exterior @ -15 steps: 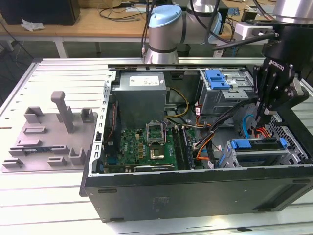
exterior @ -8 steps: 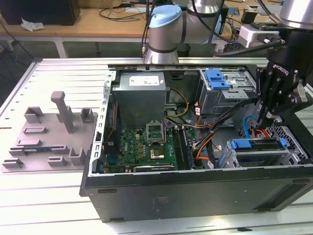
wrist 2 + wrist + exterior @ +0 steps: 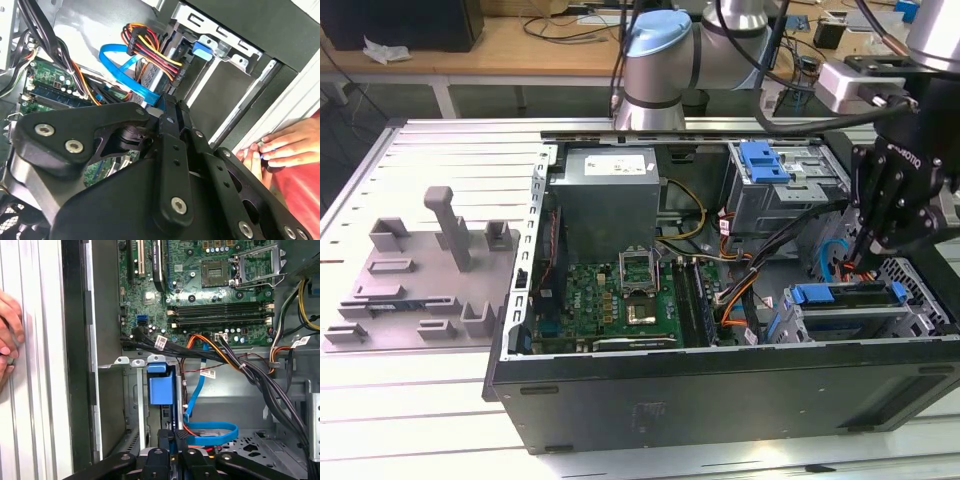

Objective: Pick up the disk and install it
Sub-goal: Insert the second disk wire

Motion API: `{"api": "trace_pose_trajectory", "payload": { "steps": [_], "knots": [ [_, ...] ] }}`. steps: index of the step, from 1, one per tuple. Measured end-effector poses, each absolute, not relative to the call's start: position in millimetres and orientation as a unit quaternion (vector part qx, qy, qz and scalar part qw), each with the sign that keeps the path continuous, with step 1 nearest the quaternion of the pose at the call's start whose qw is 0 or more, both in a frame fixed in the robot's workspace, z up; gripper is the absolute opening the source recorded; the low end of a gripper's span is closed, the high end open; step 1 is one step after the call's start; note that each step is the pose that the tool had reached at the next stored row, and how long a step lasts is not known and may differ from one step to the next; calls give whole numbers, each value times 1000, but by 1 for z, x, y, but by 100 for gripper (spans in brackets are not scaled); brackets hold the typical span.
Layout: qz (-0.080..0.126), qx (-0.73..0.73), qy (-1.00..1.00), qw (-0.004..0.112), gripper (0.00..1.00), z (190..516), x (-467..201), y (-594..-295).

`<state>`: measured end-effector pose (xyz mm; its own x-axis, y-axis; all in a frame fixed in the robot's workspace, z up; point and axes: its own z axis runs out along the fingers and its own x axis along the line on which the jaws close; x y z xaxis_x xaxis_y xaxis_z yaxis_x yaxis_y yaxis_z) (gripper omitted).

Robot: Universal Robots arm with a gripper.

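Observation:
The disk (image 3: 161,390), in its bright blue carrier, stands edge-on in the drive bay of the open computer case (image 3: 720,395). Its blue tab (image 3: 817,294) sits at the bay's front on the exterior view's right. My gripper (image 3: 173,436) is at the disk's rear end, the black fingers (image 3: 170,112) pressed close together on a cable there. In the exterior view the gripper (image 3: 865,252) hangs just over that bay, among blue and orange cables.
A person's hand (image 3: 285,145) rests on the ribbed table beside the case wall, the same hand (image 3: 7,335) showing in the first wrist view. Motherboard (image 3: 620,300), power supply (image 3: 610,190) and an upper bay with a blue tab (image 3: 765,160) fill the case. A grey fixture plate (image 3: 420,280) lies at the exterior view's left.

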<state>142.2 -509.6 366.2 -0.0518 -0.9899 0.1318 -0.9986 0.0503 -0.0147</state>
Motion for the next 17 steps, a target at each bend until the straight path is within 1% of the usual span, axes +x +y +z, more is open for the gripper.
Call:
{"api": "trace_pose_trajectory", "payload": {
  "steps": [6,13,17],
  "knots": [
    [47,688,-724,39,16,366,142,-512],
    [47,688,-724,39,16,366,142,-512],
    [39,688,-724,32,16,366,142,-515]
  ]
}}
